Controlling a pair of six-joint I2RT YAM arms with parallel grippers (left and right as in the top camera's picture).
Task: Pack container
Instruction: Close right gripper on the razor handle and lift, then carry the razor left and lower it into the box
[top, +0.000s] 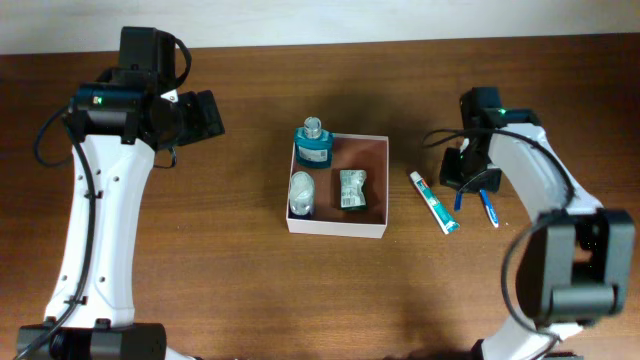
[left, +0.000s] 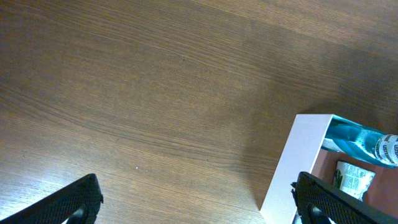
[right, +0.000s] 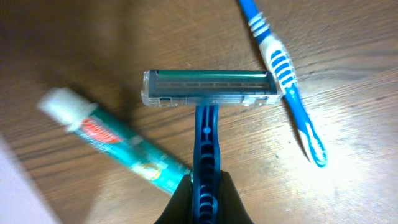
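Observation:
The container (top: 378, 143), a shallow square box with white walls and a reddish-brown inside, sits mid-table and holds a teal bottle (top: 313, 143), a small white bottle (top: 301, 193) and a green packet (top: 351, 189). Its white corner shows in the left wrist view (left: 298, 163). My right gripper (right: 204, 198) is shut on the handle of a blue razor (right: 207, 93) and holds it above the table, between a toothpaste tube (right: 118, 146) and a blue-and-white toothbrush (right: 285, 74). In the overhead view the right gripper (top: 462, 178) is right of the container. My left gripper (top: 205, 115) is open and empty, left of the container.
The toothpaste tube (top: 434, 201) and the toothbrush (top: 489, 207) lie on the wooden table right of the container. Both arms' white links reach in from the front left and front right.

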